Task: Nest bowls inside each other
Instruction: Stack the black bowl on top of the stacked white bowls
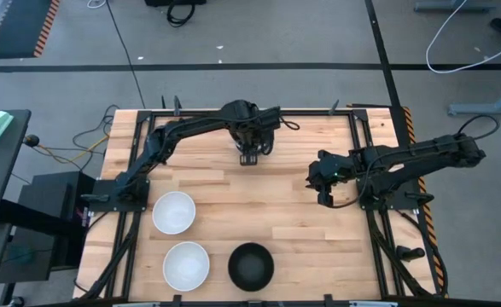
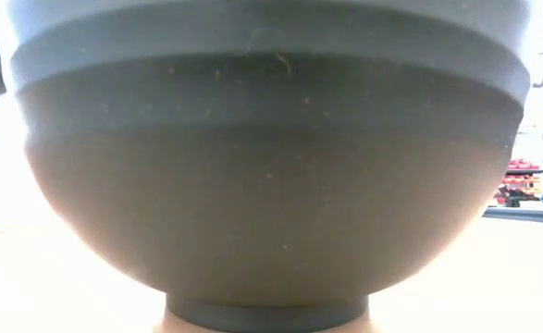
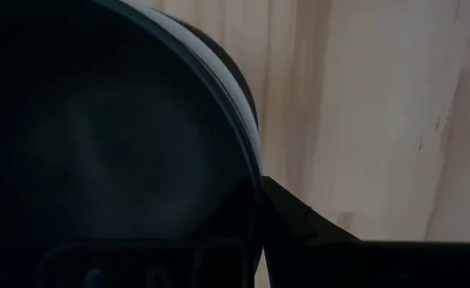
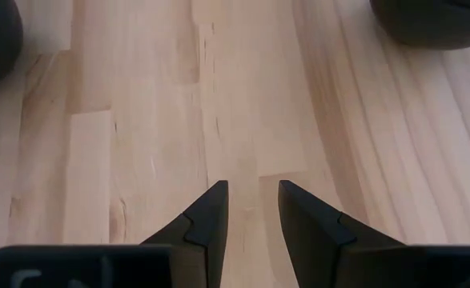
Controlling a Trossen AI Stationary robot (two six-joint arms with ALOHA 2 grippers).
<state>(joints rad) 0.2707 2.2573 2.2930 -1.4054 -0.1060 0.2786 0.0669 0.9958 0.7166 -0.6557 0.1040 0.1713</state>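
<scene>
From the high view I see three bowls along the near edge of the table [image 1: 301,239]: a white bowl [image 1: 174,212] toward the left side, a second white bowl [image 1: 186,264] just nearer the edge, and a black bowl [image 1: 251,265] beside that one, about mid-edge. My left gripper [image 1: 249,153] hangs over the far middle of the table, well apart from all three. A dark shape sits under the left wrist, but from above I cannot make it out. My right gripper [image 1: 326,183] hovers over bare wood toward the right side.

The low view is nearly filled by the outside of one dark bowl [image 2: 271,176], standing upright on its foot ring close to the camera.

In the left wrist view, my left gripper's fingers [image 3: 287,212] are together, pinching the rim of a black bowl [image 3: 98,144], with a white band showing just under that rim. I read that as black nested with white, though I cannot be sure.

In the right wrist view, my right gripper [image 4: 251,192] has its fingers apart and empty over the boards, dark bowl edges at two corners.

My judgement: the held bowl is to be let go over the far middle, not at the near edge, where the loose bowls lie; the left arm is already loaded, so it does this.
</scene>
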